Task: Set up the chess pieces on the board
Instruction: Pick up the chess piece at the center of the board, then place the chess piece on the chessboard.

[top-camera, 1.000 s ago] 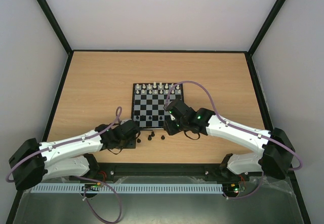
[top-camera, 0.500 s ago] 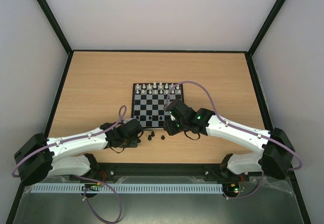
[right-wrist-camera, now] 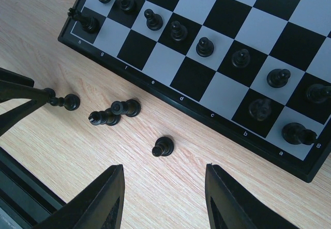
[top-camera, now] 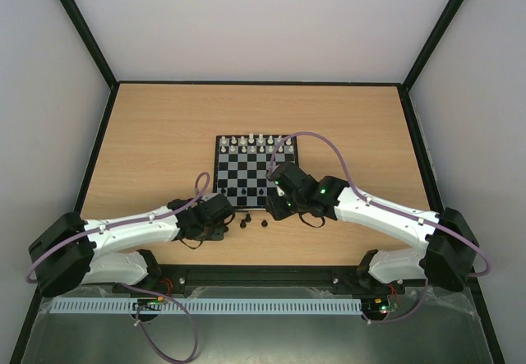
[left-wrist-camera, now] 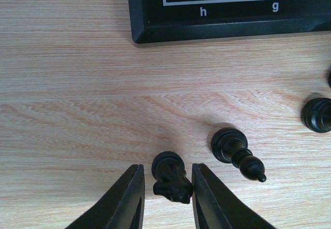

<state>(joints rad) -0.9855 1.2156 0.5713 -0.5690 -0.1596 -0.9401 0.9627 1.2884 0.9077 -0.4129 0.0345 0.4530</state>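
Observation:
The board (top-camera: 243, 173) lies mid-table, with white chess pieces (top-camera: 255, 142) along its far rows and black pawns (right-wrist-camera: 178, 30) on the near ones. Several black pieces lie loose on the wood before its near edge. My left gripper (left-wrist-camera: 166, 167) straddles a black knight (left-wrist-camera: 170, 180): the right finger touches it and a thin gap shows at the left finger. A black bishop (left-wrist-camera: 235, 151) stands just to the right. My right gripper (right-wrist-camera: 164, 168) hangs open over bare wood, a black bishop (right-wrist-camera: 163, 146) just ahead of its fingers.
Two more black pieces (right-wrist-camera: 116, 111) lean together left of that bishop, and another shows at the frame edge (left-wrist-camera: 316, 114). The board's dark border (left-wrist-camera: 207, 25) runs close ahead of the left gripper. Dark rails edge the table.
My left arm has slid right toward the loose pieces and its jaws have narrowed round the knight. The right arm has not moved.

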